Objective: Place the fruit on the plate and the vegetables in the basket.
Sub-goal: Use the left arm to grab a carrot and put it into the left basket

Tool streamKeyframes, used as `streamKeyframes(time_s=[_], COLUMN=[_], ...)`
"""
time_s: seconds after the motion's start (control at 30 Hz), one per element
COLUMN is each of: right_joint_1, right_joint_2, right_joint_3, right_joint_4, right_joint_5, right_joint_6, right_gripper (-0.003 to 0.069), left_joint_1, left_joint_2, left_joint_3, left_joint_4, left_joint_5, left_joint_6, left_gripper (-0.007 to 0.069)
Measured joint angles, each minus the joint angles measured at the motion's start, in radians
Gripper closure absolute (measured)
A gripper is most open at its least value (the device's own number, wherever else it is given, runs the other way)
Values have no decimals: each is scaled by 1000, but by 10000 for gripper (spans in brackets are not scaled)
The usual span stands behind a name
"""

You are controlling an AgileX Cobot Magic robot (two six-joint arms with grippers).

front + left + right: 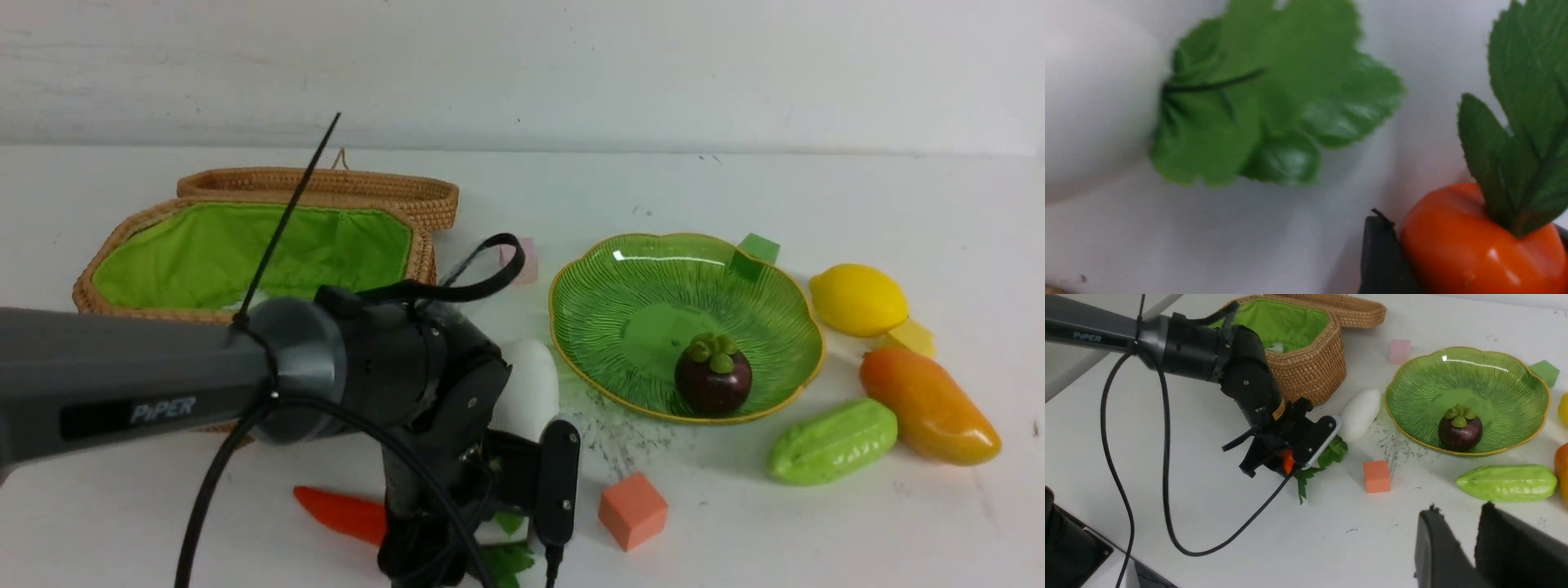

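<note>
- While flat on the worktop, clamped at its orange top between the left gripper's jaws, about half open: carrot, leaves poking out.
- Just beside, leafy end toward it: white radish, between basket and plate.
- Parted by a narrow gap, empty, high over the worktop: right gripper's jaws.
- On the plate, mangosteen only; right of it, lemon, mango, gourd; orange cube nearby.
</note>
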Motion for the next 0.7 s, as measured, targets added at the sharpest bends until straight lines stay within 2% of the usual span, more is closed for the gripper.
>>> streamKeyframes(time_s=[0.17, 0.27, 0.33, 0.47, 0.5, 0.57, 0.6, 0.7], right_joint_1=[0, 0, 0, 0, 0, 0, 0, 0], right_joint_2=[0, 0, 0, 0, 0, 0, 0, 0], right_joint_3=[0, 0, 0, 0, 0, 0, 0, 0], right_joint_4=[1, 2, 4, 4, 4, 4, 4, 15], right_joint_5=[0, -2, -12, -67, -75, -78, -78, -78], right_joint_6=[0, 0, 0, -24, -25, -25, -27, -27], right_gripper=[494, 492, 491, 491, 491, 491, 491, 491], left_joint_1=[0, 0, 0, 29, 52, 88, 151, 240], left_joint_2=[-167, -290, -362, -450, -451, -446, -421, -367], left_joint_3=[-6, -23, -33, -49, -54, -59, -62, -68], left_joint_4=[-121, -110, -44, 249, 318, 379, 461, 530], left_joint_5=[101, 128, 118, 3, -38, -81, -150, -222], left_joint_6=[-64, -138, -179, -279, -303, -329, -360, -390], left_gripper=[239, 239, 239, 239, 239, 239, 239, 239])
